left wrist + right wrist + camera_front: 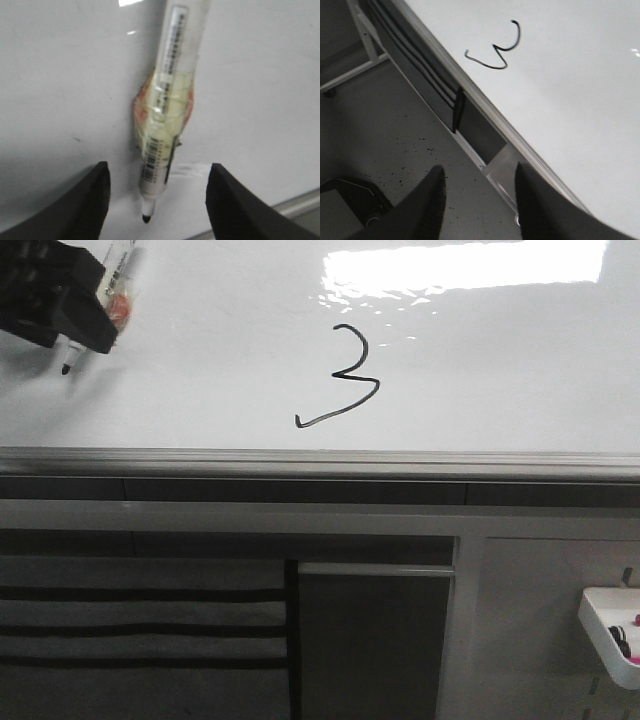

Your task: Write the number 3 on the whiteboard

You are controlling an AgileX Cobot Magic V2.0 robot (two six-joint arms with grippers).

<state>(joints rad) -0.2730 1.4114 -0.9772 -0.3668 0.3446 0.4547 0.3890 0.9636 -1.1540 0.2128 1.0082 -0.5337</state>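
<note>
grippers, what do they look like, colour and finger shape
Both are matte black. The left gripper shows two broad, curved fingers with rounded tops; from the front its body is a blocky black housing. The right gripper has the same dark, tapered, curved fingers. No cables or markings are visible.

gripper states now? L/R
Left gripper: fingers spread, open around the marker, which is stuck to the whiteboard, not held.
Right gripper: open, empty.
</note>
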